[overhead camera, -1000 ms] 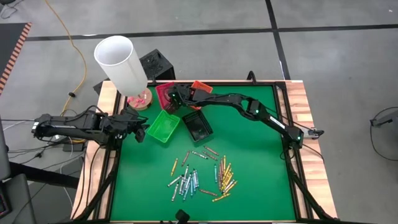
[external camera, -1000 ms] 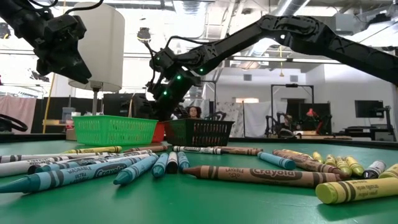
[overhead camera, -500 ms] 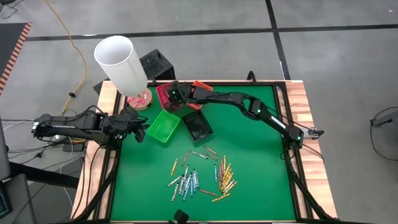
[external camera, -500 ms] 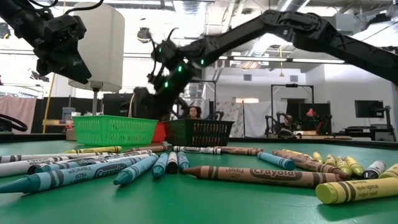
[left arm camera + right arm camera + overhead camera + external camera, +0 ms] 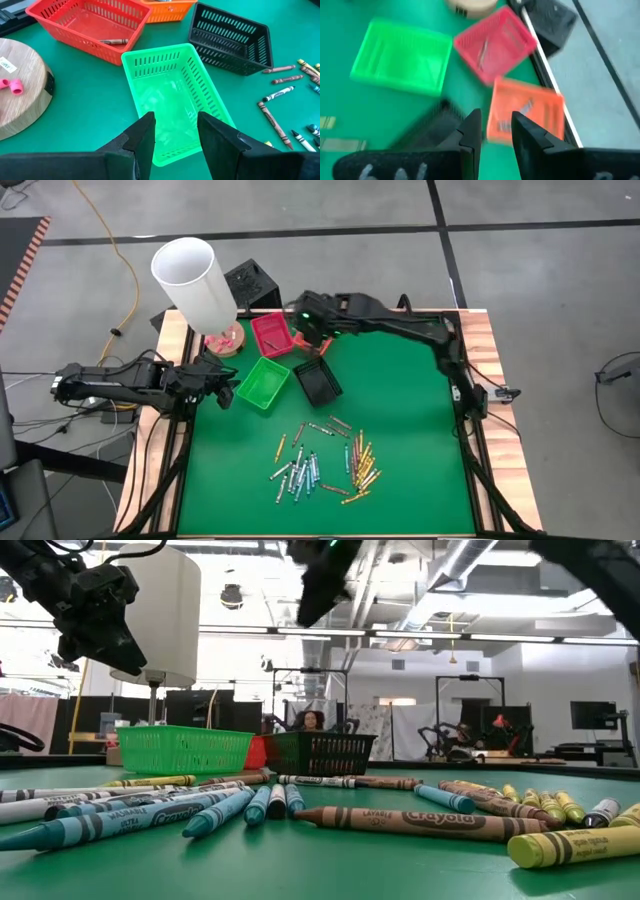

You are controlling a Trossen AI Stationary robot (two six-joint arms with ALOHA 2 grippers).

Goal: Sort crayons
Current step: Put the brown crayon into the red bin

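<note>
The right gripper point(image 5: 312, 338) is hanging above the far cluster of trays with its two fingers point(image 5: 470, 131) parted a narrow way and nothing between them; the orange tray point(image 5: 527, 115) is lying directly beneath and just ahead of it, the red tray point(image 5: 495, 42) a little farther out, the black tray point(image 5: 320, 382) just off to its near side. By my reading a drop-off is finishing and the arm is sitting empty between deliveries, so the next move is calling for a swing toward the near half of the table, where the loose crayons point(image 5: 320, 463) are lying well apart from this gripper, and a descent over one stick with the fingers straddling it across its width. The left gripper point(image 5: 175, 132) is waiting over the near end of the green tray point(image 5: 172, 100), fingers parted narrowly and holding nothing, with the red tray beyond it. Counting: four trays, one each of red, orange, green and black; one crayon is showing in the red tray point(image 5: 114, 41), two or so are showing in the orange one though blur is making that uncertain, and the green tray is looking empty. The scattered crayons are numbering roughly three dozen, too small and overlapped for an exact count by colour.
</note>
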